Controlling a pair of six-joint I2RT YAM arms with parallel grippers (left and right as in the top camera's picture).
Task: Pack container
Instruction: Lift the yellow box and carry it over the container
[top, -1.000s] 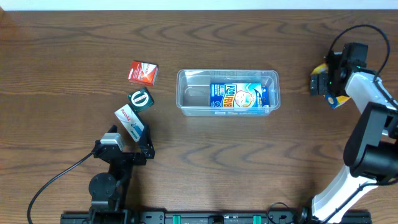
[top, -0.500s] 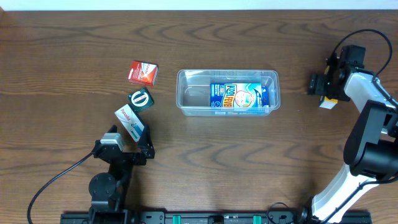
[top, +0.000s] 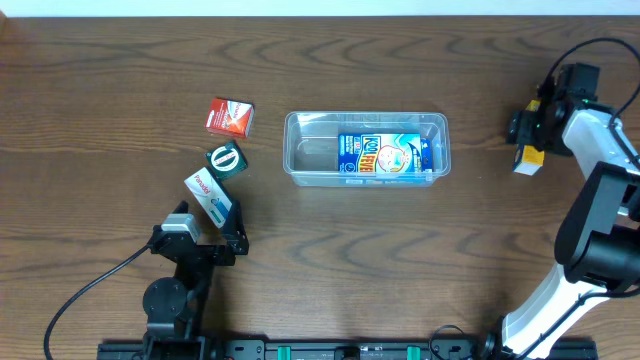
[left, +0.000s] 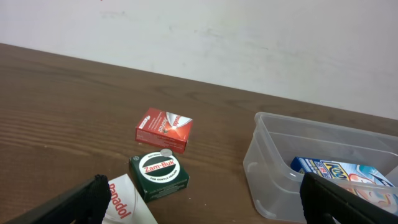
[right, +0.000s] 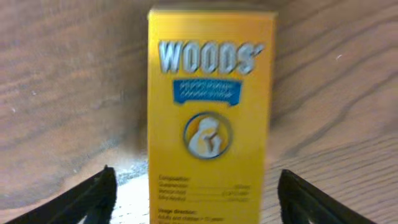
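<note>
Cradling blue carton (top: 385, 155), clear rounded container (top: 308, 150)

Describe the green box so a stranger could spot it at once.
Left of the clear container lies a column of three small boxes. The green box is the middle one, between a red box and a white box; only it bears a round white Zam-Buk label.

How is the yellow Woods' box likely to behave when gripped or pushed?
The yellow Woods' box looks like a cardboard carton, so it is probably light and fairly stiff, though a hard squeeze might dent it. Its flat faces suggest it would slide rather than roll.
</note>
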